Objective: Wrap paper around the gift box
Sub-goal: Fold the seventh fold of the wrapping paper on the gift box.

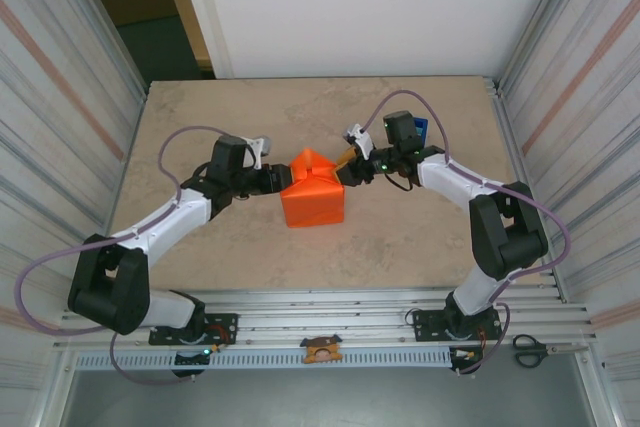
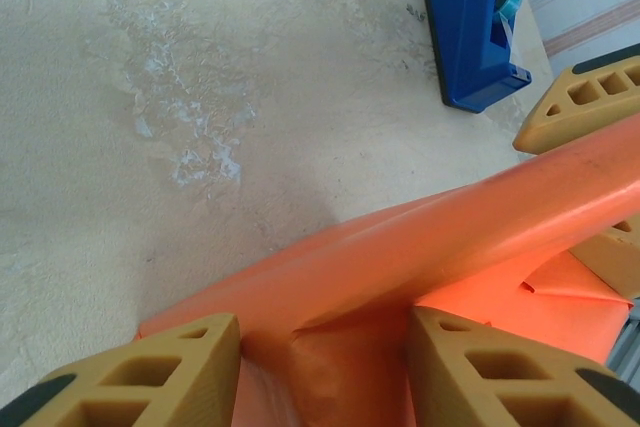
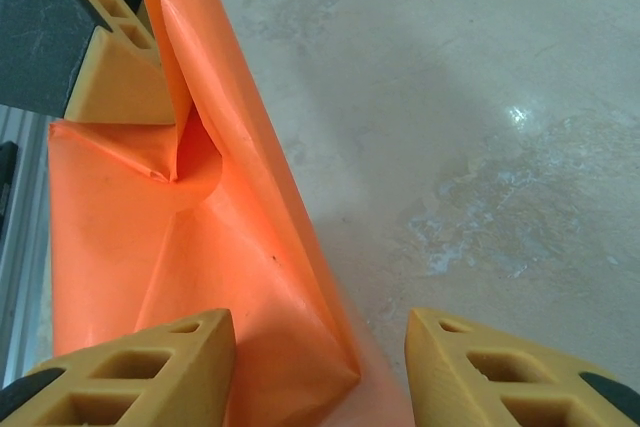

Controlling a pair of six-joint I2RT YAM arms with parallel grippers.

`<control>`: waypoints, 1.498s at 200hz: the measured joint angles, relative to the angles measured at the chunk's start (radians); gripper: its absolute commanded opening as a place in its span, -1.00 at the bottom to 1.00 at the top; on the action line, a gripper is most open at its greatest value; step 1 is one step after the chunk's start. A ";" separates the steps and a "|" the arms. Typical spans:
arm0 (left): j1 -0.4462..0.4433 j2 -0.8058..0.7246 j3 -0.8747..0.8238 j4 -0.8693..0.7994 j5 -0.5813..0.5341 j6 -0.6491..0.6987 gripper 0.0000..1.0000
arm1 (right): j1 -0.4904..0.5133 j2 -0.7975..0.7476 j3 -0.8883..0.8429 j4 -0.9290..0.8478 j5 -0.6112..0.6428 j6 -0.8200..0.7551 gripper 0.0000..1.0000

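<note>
1. The upright ridge of the paper (image 1: 312, 190) could spring flat, or be torn, if it is pinched unevenly from its two ends; no tape is seen holding it.
2. The paper is tented at the middle of the desk (image 1: 200, 117), with the gift box judged to be covered beneath it.
3. The ridge is straddled at opposite ends by the left pincer (image 2: 322, 332) and the right pincer (image 3: 320, 332), both spread open.

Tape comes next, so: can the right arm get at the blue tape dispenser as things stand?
Probably yes. The tape dispenser lies on the table close behind the right gripper, nothing between. Its open fingers straddle the paper's raised fold, though, so it must pull clear first.
</note>
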 measured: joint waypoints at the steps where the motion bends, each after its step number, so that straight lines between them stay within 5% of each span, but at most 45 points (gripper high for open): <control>1: 0.000 0.000 0.000 -0.001 0.000 0.001 -0.06 | 0.002 0.001 0.002 -0.003 0.000 0.000 -0.02; 88: 0.000 0.005 0.011 -0.018 0.002 0.032 -0.09 | 0.072 0.104 0.171 -0.149 -0.016 -0.087 0.14; 117: 0.000 0.005 0.011 -0.016 0.002 0.032 -0.12 | 0.077 0.110 0.178 -0.151 -0.048 -0.082 0.38; 299: 0.001 0.016 0.018 -0.010 0.002 0.032 -0.14 | 0.143 0.143 0.180 0.018 0.078 0.145 0.54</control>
